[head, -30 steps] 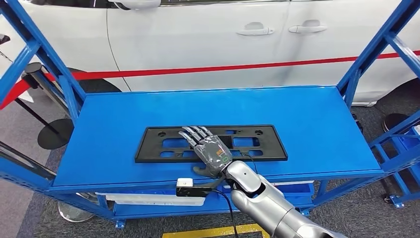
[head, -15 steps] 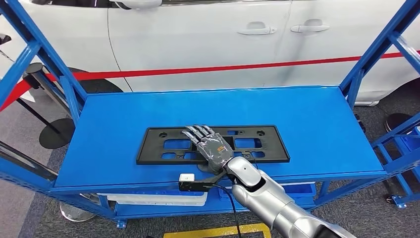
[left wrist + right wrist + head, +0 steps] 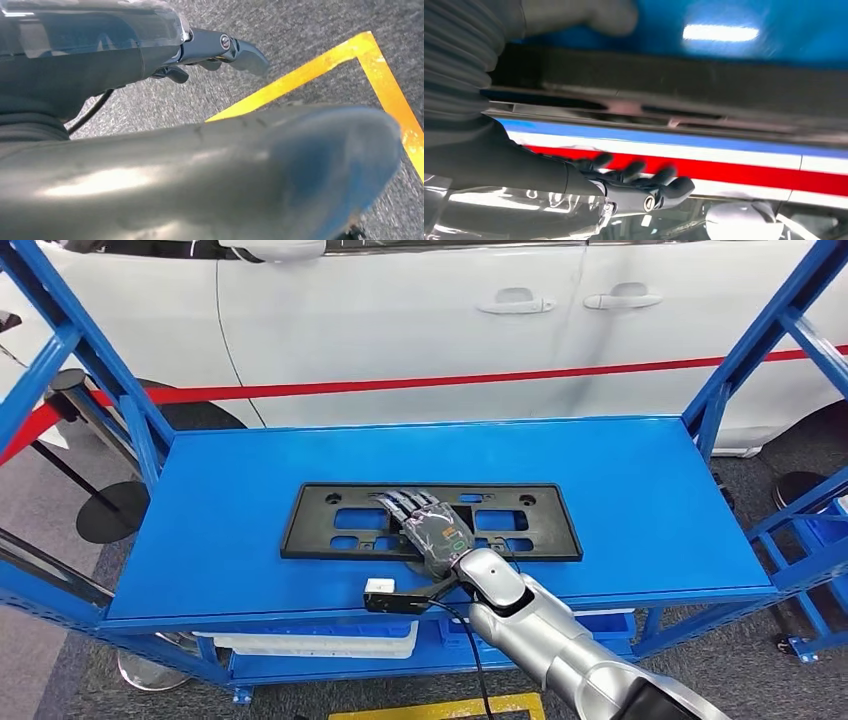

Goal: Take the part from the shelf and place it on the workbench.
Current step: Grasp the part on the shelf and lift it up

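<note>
Right hand (image 3: 432, 528): laid palm-down on the part, fingers (image 3: 405, 502) extended flat and pointing away from the robot, close together. In the head view nothing is wrapped or pinched; the thumb is hidden under the palm side, near the plate's near edge. In the right wrist view the fingers (image 3: 639, 175) look stretched out above the dark plate surface, with the thick thumb (image 3: 584, 15) on the other side of the plate's edge. Whether thumb and fingers actually clamp the edge I cannot tell; blur prevents a firm reading.

Left hand (image 3: 220, 50): hangs at the robot's side over grey carpet (image 3: 310, 30) with a yellow floor line (image 3: 295, 80). Fingers look loosely curled, nothing seen in them; open or closed not certain.

Part: black license plate frame (image 3: 330, 520), flat rectangular, lying on the blue shelf top (image 3: 620, 500). Its long axis runs left-right across the robot's front, roughly parallel to the shelf's near edge. The right hand rests at the plate's centre, crossing the short axis, wrist over the near long edge.

Judgement: the right hand is the nearer by far and already in contact; the left is well apart. The move ahead turns on the thumb getting under the near long edge so that the plate can be lifted off; a grip at the centre leaves neither portion clearly longer.

Beyond the shelf: white car (image 3: 420, 320), red barrier belt (image 3: 400, 382).
</note>
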Motion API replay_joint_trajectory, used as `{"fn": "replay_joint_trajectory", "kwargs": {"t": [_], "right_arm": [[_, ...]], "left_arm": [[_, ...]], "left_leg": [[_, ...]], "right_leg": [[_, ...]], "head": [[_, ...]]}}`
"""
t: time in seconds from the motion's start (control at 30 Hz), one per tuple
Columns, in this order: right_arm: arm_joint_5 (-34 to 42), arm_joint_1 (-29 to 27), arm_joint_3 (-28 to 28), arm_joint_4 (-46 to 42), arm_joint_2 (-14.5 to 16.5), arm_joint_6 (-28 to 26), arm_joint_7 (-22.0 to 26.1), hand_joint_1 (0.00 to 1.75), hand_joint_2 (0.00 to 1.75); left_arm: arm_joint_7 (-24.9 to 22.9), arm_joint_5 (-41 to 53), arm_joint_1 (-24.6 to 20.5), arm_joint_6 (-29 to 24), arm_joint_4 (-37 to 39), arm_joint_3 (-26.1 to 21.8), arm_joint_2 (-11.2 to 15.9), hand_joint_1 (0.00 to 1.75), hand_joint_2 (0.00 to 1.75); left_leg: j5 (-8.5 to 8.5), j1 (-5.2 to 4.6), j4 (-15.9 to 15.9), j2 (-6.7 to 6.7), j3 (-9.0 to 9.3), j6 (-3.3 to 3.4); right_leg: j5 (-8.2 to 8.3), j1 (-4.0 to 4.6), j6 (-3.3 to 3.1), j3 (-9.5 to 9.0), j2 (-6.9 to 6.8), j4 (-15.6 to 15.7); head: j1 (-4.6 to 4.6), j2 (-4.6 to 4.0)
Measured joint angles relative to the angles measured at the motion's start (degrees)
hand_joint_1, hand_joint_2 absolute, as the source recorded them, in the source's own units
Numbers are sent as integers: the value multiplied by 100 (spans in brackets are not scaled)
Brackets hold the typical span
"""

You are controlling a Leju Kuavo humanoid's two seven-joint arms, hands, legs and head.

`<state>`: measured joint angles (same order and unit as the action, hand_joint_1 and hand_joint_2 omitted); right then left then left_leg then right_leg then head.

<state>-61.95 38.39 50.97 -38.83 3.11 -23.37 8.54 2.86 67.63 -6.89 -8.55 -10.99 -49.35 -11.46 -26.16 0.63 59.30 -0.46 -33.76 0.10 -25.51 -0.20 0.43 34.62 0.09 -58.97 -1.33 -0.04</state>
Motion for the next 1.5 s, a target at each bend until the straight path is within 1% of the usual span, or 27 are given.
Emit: {"fn": "replay_joint_trajectory", "kwargs": {"t": [0.1,0.13,0.2,0.23,0.27,0.3,0.33,0.37,0.43,0.53,0.6,0.67,0.73,0.77,0.8,0.83,0.9,0.97,1.1,1.13,1.2,1.27,1.3,1.33,1.4,1.43,1.5], "right_arm": [[6,80,8,144,-3,-12,19,175,175],[22,110,9,181,-4,-23,35,175,175],[53,156,9,240,-5,-40,75,175,175],[64,166,9,270,-6,-44,92,175,175],[73,172,10,298,-6,-50,103,175,175],[77,178,10,320,-6,-62,104,175,175],[80,189,10,333,-7,-83,101,175,175],[80,204,10,339,-8,-106,97,175,175],[80,235,9,344,-15,-145,94,175,175],[80,249,10,349,-19,-196,101,175,175],[91,251,6,351,-21,-238,110,175,175],[105,248,-5,357,-29,-274,118,175,175],[110,236,-13,369,-34,-305,122,175,175],[110,228,-13,375,-35,-322,124,175,175],[111,220,-15,379,-38,-343,124,175,175],[111,211,-21,382,-44,-375,121,175,175],[96,192,-53,376,-61,-457,96,175,175],[49,167,-110,344,-86,-544,33,175,175],[-125,80,-254,216,-159,-907,-130,175,175],[-176,69,-293,175,-172,-1032,-172,175,175],[-310,60,-365,87,-189,-1285,-269,175,175],[-518,38,-427,3,-198,-1481,-392,175,175],[-664,17,-463,-58,-205,-1540,-459,175,175],[-819,-6,-506,-138,-214,-1570,-517,175,175],[-1174,-35,-627,-332,-228,-1592,-606,175,175],[-1357,-39,-697,-421,-230,-1602,-643,175,175],[-1732,-41,-827,-562,-231,-1622,-720,175,175]], "left_arm": [[39,-14,-5,12,-1,-1,16,0,0],[45,-25,-10,16,-1,-2,19,0,0],[55,-50,-14,26,-1,-3,22,0,0],[62,-66,-10,30,0,-4,24,0,0],[69,-79,-3,33,0,-7,25,0,0],[78,-90,6,33,0,-9,25,0,0],[87,-97,13,33,0,-11,25,0,0],[95,-99,18,33,0,-13,25,0,0],[115,-105,21,33,0,-15,25,0,0],[141,-123,25,34,0,-19,25,0,0],[154,-148,29,35,0,-24,26,0,0],[169,-167,37,36,0,-38,27,0,0],[175,-178,53,36,0,-53,27,0,0],[176,-183,62,36,0,-59,27,0,0],[181,-187,69,36,0,-62,28,0,0],[190,-191,72,36,0,-64,30,0,0],[220,-188,69,39,0,-66,30,0,0],[240,-171,63,46,0,-66,24,0,0],[228,-151,56,66,0,-66,23,0,0],[231,-150,50,75,0,-66,23,0,0],[249,-150,40,85,0,-66,23,0,0],[271,-146,42,84,0,-66,23,0,87],[279,-141,44,82,0,-66,22,0,131],[287,-130,46,78,0,-66,20,0,175],[303,-108,45,72,0,-64,8,0,175],[309,-99,43,74,0,-63,-2,0,175],[314,-94,44,83,0,-61,-23,0,175]], "left_leg": [[51,8,-44,6,4,104],[65,17,-60,10,8,131],[68,9,-62,19,6,160],[66,4,-62,22,7,170],[64,0,-61,23,10,175],[62,-1,-61,21,16,175],[59,-1,-61,16,26,173],[55,-1,-61,12,38,167],[45,-13,-58,2,50,133],[46,-7,-76,-6,61,42],[-25,5,0,1,45,-14],[-314,13,451,9,-141,-52],[-660,19,1162,11,-455,-84],[-727,27,1400,11,-557,-102],[-683,39,1436,12,-566,-119],[-538,58,1257,14,-474,-138],[-196,97,545,20,-115,-179],[-80,107,99,12,94,-145],[-57,76,33,5,79,32],[-39,78,20,9,73,69],[-26,69,12,18,58,109],[-27,49,13,21,49,126],[-30,40,13,17,50,131],[-35,33,14,11,55,134],[-48,25,13,-2,68,131],[-56,14,17,-6,64,120],[-61,2,14,-7,41,79]], "right_leg": [[-96,-24,84,66,-2,-128],[-219,-32,109,155,-2,-318],[-541,-44,147,462,-4,-965],[-645,-50,158,612,-4,-1269],[-659,-53,161,696,-5,-1438],[-568,-54,155,681,-5,-1403],[-396,-53,140,560,-5,-1164],[-201,-50,113,372,-4,-801],[4,-16,50,53,-3,-178],[12,35,-21,-43,-2,46],[48,13,-83,-85,-15,116],[80,-13,-141,-116,-34,174],[82,-11,-164,-107,-39,177],[83,-11,-163,-104,-38,174],[81,-15,-159,-104,-35,169],[76,-22,-149,-105,-31,156],[41,-29,-92,-93,-16,89],[8,-13,-16,-49,-1,3],[-27,-33,104,16,4,-67],[-127,-44,126,86,2,-210],[-456,-54,156,380,-3,-818],[-680,-54,163,713,-3,-1478],[-647,-52,153,778,-3,-1581],[-511,-49,132,739,-2,-1469],[-109,-28,62,443,0,-780],[26,-6,27,293,0,-434],[90,35,-18,153,-3,-76]], "head": [[5,0],[8,0],[14,0],[14,0],[14,0],[15,0],[15,0],[15,0],[13,-1],[10,0],[8,0],[1,0],[-3,0],[-3,0],[-3,0],[-3,0],[-5,0],[-6,0],[1,0],[2,0],[3,0],[2,0],[3,0],[3,0],[3,-1],[2,0],[1,-1]]}}
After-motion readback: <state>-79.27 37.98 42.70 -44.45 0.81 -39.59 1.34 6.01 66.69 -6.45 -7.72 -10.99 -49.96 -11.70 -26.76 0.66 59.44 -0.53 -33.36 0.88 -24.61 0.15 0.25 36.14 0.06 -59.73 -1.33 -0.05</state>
